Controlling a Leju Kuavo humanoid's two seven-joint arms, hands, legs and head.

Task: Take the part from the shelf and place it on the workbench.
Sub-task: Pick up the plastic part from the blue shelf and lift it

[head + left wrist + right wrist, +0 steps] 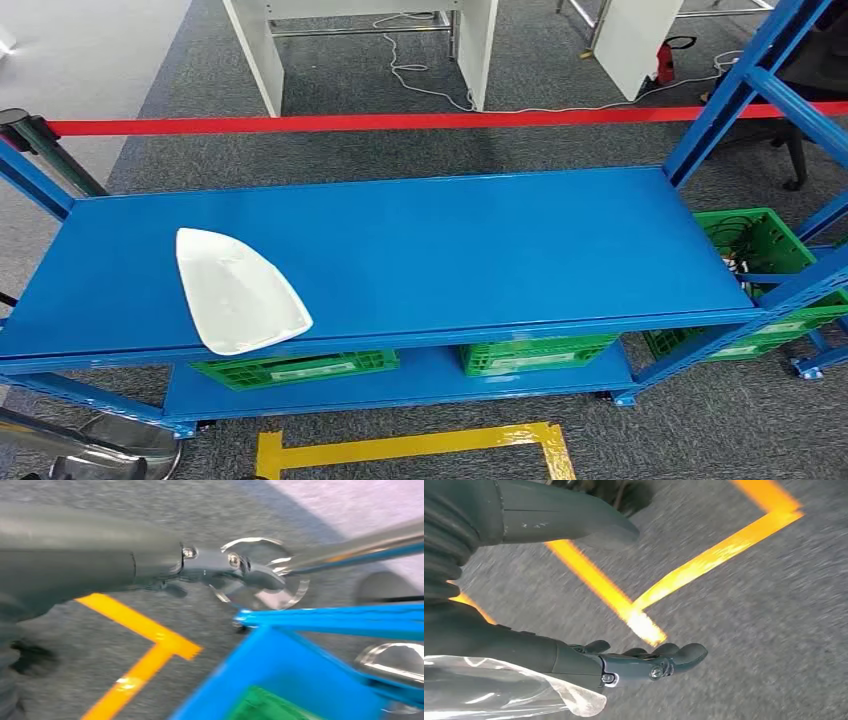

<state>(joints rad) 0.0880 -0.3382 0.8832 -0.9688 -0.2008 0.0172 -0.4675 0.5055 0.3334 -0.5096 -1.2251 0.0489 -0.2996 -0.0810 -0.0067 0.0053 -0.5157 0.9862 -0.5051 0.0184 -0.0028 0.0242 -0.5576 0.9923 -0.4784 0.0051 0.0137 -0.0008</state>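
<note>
Chrome gleaming at the far left, low in the head view, as the round stanchion base (115,445) standing on the grey carpet (420,150) just off the corner of the blue shelf (480,240). Hanging over that same base in the left wrist view, the left hand (165,562), its fingers (262,577) reaching out straight with nothing between them, though blurring badly. Lying flat on the top deck of the shelf, towards its left end and front, the white part (240,290), pointing its narrow end towards the back and poking its rounded end slightly past the front edge, touching neither hand. Sitting on the lower deck beneath it, a green crate (295,368), with a second green crate (535,352) further right under the middle. Running across the carpet in front of the shelf, yellow floor tape (400,445); stretching behind the shelf from side to side, a red barrier tape (400,122). Standing at the right end, outside the blue uprights, a third green crate (765,245) holding dark cables. Hanging above carpet and yellow tape in the right wrist view, the right hand (574,655), keeping its thumb (574,522) well apart from its fingers (674,655) and gripping nothing, with clear plastic film (499,690) showing beside the palm.
</note>
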